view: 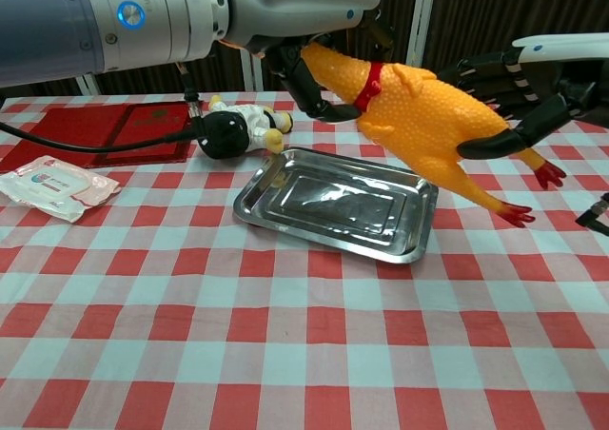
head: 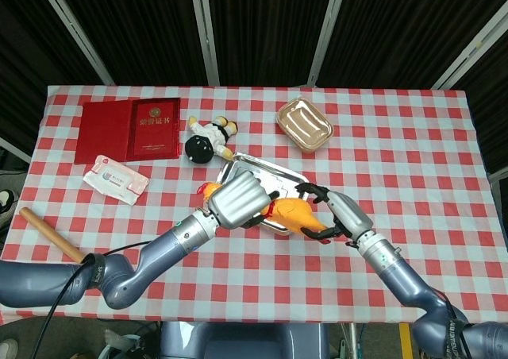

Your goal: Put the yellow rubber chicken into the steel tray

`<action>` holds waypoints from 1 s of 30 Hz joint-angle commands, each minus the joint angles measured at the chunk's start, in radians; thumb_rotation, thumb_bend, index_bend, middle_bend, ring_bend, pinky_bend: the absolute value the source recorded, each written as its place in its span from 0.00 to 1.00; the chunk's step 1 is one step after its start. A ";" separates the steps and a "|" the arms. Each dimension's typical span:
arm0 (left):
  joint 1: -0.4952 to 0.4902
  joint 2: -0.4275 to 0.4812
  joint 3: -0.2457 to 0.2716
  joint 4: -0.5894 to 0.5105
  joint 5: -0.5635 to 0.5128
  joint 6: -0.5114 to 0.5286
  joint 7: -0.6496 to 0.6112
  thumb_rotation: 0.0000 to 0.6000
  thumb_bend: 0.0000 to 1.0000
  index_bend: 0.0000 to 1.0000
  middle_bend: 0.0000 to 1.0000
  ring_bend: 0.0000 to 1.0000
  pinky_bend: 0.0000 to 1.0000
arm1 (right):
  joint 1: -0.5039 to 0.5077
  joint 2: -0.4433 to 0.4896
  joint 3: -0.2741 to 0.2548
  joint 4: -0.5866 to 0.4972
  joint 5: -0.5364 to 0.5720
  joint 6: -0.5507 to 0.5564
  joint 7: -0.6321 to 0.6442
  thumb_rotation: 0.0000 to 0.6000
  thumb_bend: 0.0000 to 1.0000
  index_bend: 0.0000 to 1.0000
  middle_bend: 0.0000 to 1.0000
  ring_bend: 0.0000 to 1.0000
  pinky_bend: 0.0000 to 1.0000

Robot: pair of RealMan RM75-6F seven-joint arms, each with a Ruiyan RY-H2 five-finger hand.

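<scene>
Chest view shows the yellow rubber chicken (view: 419, 116) in the air above the steel tray's (view: 285, 223) far right corner, neck gripped by the left hand (view: 319, 64), the right hand's (view: 519, 92) fingers still open around its legs, so lowering and release remain.

Red booklet (head: 129, 129), doll (head: 208, 139), wipes packet (head: 116, 179)

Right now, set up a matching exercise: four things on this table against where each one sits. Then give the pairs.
Things:
1. yellow rubber chicken
2. steel tray
3. red booklet
4. wooden stick

Places:
A. by the table's left front edge
B. in the air, held by the left hand
C. far left corner area
D. on the cloth, mid-table, nothing in it

Pairs: 1-B, 2-D, 3-C, 4-A
</scene>
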 commanded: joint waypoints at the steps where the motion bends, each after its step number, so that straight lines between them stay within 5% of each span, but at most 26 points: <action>1: -0.002 -0.001 0.004 -0.004 -0.004 0.000 -0.006 1.00 0.75 0.64 0.74 0.65 0.69 | 0.002 -0.008 0.006 0.009 0.016 0.005 -0.009 1.00 0.29 0.37 0.28 0.32 0.34; 6: -0.002 0.003 0.013 -0.006 0.009 0.008 -0.024 1.00 0.75 0.64 0.74 0.65 0.69 | 0.001 -0.023 0.010 0.018 0.058 0.019 -0.044 1.00 0.34 0.61 0.44 0.50 0.51; 19: -0.003 0.006 0.024 -0.009 0.039 0.016 -0.067 1.00 0.75 0.64 0.74 0.65 0.69 | 0.003 -0.057 0.023 0.030 0.130 0.050 -0.114 1.00 0.74 0.99 0.76 0.86 0.87; 25: -0.004 0.007 0.028 -0.005 0.037 0.021 -0.069 1.00 0.75 0.64 0.74 0.65 0.69 | -0.001 -0.059 0.023 0.026 0.128 0.051 -0.126 1.00 0.75 0.97 0.78 0.86 0.88; 28: -0.004 0.008 0.030 0.004 0.039 0.028 -0.065 1.00 0.75 0.64 0.74 0.65 0.69 | -0.004 -0.041 0.019 0.020 0.105 0.026 -0.102 1.00 0.75 0.82 0.74 0.76 0.78; 30: -0.004 0.006 0.031 0.012 0.041 0.033 -0.063 1.00 0.75 0.64 0.74 0.65 0.69 | -0.005 -0.026 0.016 0.021 0.079 0.003 -0.074 1.00 0.72 0.65 0.63 0.63 0.65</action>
